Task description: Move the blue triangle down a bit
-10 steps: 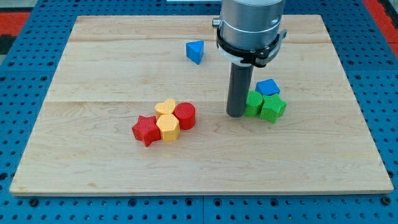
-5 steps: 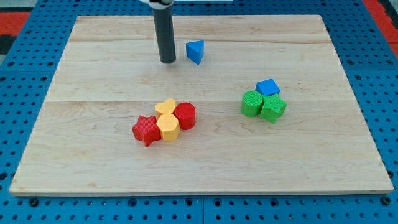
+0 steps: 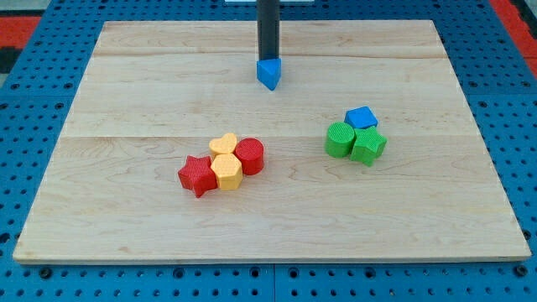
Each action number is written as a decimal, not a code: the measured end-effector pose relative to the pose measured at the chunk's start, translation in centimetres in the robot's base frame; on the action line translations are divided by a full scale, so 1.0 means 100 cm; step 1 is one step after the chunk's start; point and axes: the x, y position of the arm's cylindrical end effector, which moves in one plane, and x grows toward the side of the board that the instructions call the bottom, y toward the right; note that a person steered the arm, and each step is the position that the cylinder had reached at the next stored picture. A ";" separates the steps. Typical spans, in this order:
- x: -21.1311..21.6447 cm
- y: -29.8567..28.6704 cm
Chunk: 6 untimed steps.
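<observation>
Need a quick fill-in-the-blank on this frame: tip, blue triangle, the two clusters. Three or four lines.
1. My tip stands just above the blue triangle, toward the view's ____.
2. The blue block in the view's right cluster touches two ____ blocks.
3. The red star lies at the view's ____ end of its cluster.
4. Between the red star and the red cylinder lie two ____ blocks.

Missing words: top; green; left; yellow

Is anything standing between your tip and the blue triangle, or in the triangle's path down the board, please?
Nothing visible does. My tip sits right at the blue triangle's top side, and the wood just below it is bare; the red cylinder lies much lower.
</observation>
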 end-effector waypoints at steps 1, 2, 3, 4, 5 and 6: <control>0.011 0.004; 0.001 -0.017; 0.001 -0.027; 0.023 -0.025; 0.043 -0.017; 0.056 0.013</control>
